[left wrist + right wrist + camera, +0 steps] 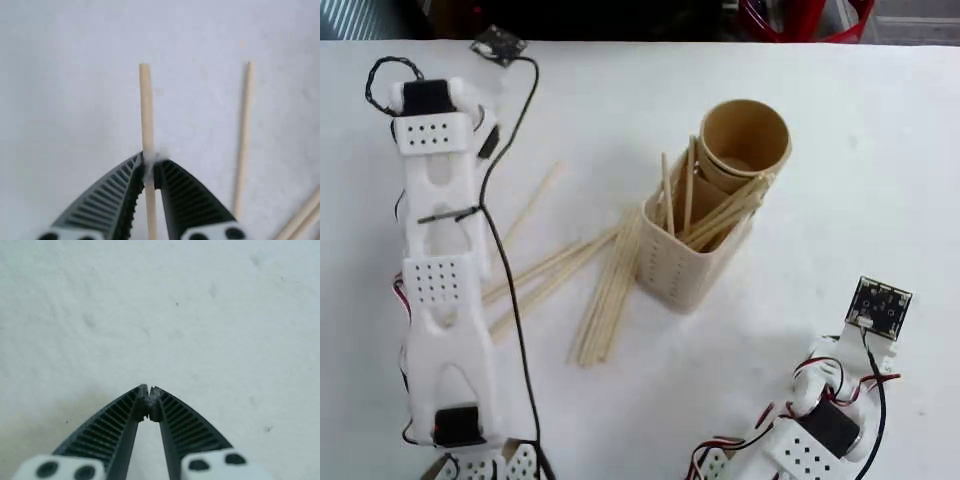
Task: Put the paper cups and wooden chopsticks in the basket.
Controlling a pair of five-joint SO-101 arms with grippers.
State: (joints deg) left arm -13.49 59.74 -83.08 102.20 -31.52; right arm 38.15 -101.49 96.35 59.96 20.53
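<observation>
1. Done: the paper cups [745, 140] sit nested in the basket [670, 275], at its 1 o'clock end. Several stowed chopsticks [725, 215] lean beside them.
2. Left to do: loose chopsticks [605, 290] lie scattered on the table [880, 150], from 8 to 10 o'clock of the basket. The nearest touch its wall.
3. In hand: the left gripper [150, 162] is clenched on one held chopstick [145, 110], with a neighbouring chopstick [243, 140] just beside. I cannot tell whether the held one is lifted.
4. The right gripper [149, 392] is closed on nothing over bare table.
5. Judgement: the cups are finished, but most of the chopsticks are yet to go in.
</observation>
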